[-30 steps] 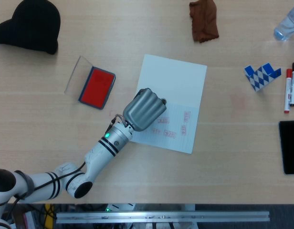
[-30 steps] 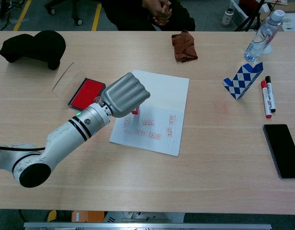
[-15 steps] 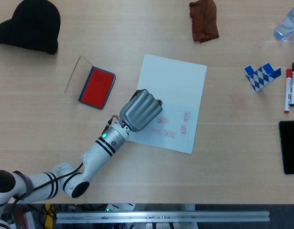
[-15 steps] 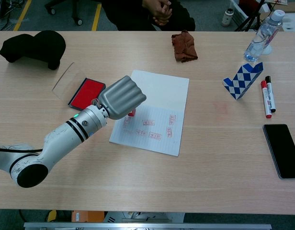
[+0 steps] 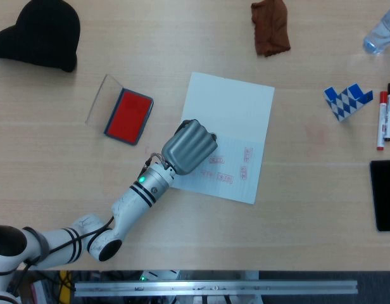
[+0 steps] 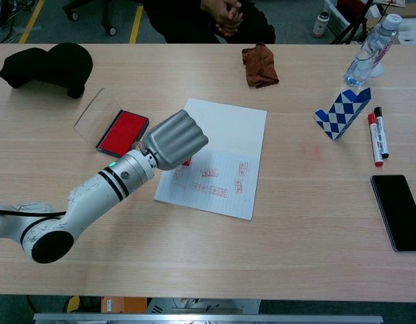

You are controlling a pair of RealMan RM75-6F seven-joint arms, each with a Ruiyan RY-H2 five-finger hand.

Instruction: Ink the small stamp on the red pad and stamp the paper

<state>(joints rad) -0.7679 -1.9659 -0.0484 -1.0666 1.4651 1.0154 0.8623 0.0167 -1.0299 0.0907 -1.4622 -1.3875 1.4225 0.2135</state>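
The left hand (image 6: 174,140), fingers curled around the small red stamp (image 6: 186,162), sits over the paper's (image 6: 225,128) left edge, the red pad (image 6: 122,130) at its 10 o'clock.

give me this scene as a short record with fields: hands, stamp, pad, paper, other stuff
left hand: fingers curled, over the paper's left edge, holding the stamp
right hand: not in view
stamp: only a red bit shows under the hand, at the paper
pad: red, open, clear lid beside it, left of the paper
paper: several red prints on its lower half
other stuff: black hat, brown cloth, bottle, markers, phone
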